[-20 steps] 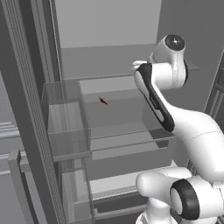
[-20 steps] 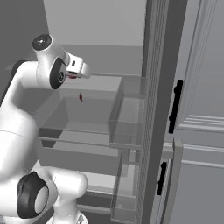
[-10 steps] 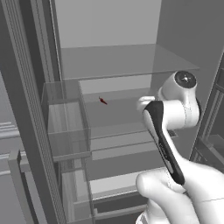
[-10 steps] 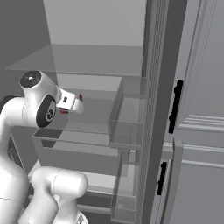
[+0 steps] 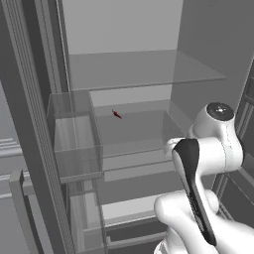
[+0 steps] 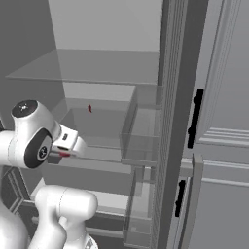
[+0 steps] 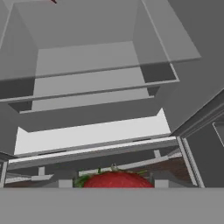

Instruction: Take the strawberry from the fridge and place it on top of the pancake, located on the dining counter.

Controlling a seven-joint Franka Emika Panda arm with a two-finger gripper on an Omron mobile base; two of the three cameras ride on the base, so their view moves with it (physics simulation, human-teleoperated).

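Note:
The strawberry (image 7: 114, 179) is a bright red, green-topped blob at the bottom of the hand view, held between my gripper's (image 7: 113, 184) two tips. From the right base view, the gripper (image 6: 65, 151) hangs in front of the open fridge (image 6: 97, 73) with a speck of the red strawberry (image 6: 64, 154) under it. It is shut on the fruit, below the level of the middle glass shelf (image 5: 144, 69). A thin dark red sliver (image 5: 116, 114) lies far back on the lower shelf. The dining counter and pancake are out of view.
A clear door bin (image 5: 74, 134) juts out on the left door, and another bin (image 6: 143, 126) shows in the right base view. The fridge's pale bottom drawer (image 7: 92, 133) lies ahead of the hand. Light grey cabinets with black handles (image 6: 195, 119) stand to the right.
The arm has folded down and drawn back from the shelf. The hand dropped from upper-shelf height to lower-shelf height with the strawberry in it. The sliver stayed put.

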